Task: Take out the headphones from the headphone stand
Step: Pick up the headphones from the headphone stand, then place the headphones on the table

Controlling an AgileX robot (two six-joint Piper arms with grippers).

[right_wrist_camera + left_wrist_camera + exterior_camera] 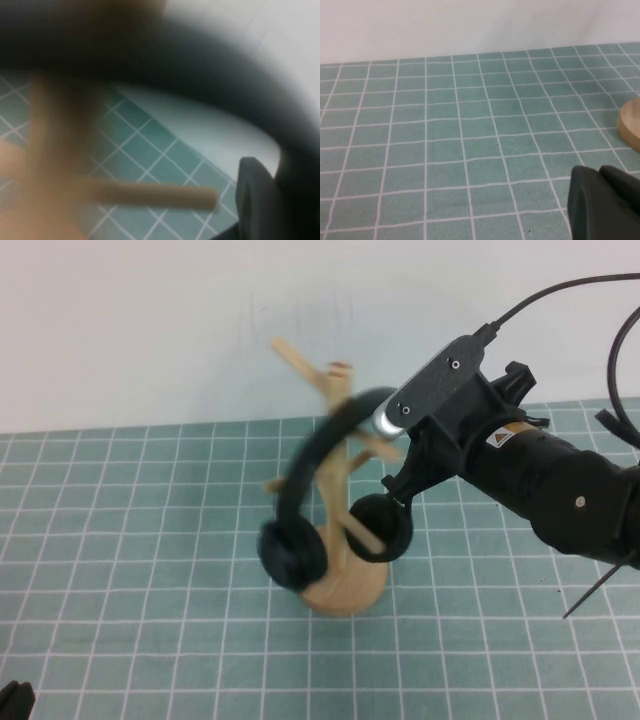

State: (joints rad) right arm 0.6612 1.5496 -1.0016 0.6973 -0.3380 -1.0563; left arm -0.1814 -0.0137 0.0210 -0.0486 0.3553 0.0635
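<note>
The black headphones [293, 553] hang tilted and blurred on the light wooden stand [345, 585]. Their headband arcs just below the pole's top, with one ear cup on each side of the base. My right gripper [392, 425] is at the upper right part of the headband and is shut on it. In the right wrist view the headband [200, 60] is a wide dark arc running beside one finger [255, 195], with a wooden peg [150, 192] below it. My left gripper [12, 700] is low at the near left corner, shut and empty [602, 200].
A green gridded mat [150, 540] covers the table, with a white wall behind it. The stand's disc base shows at the edge of the left wrist view [631, 130]. The right arm's cables [560, 290] run up and to the right.
</note>
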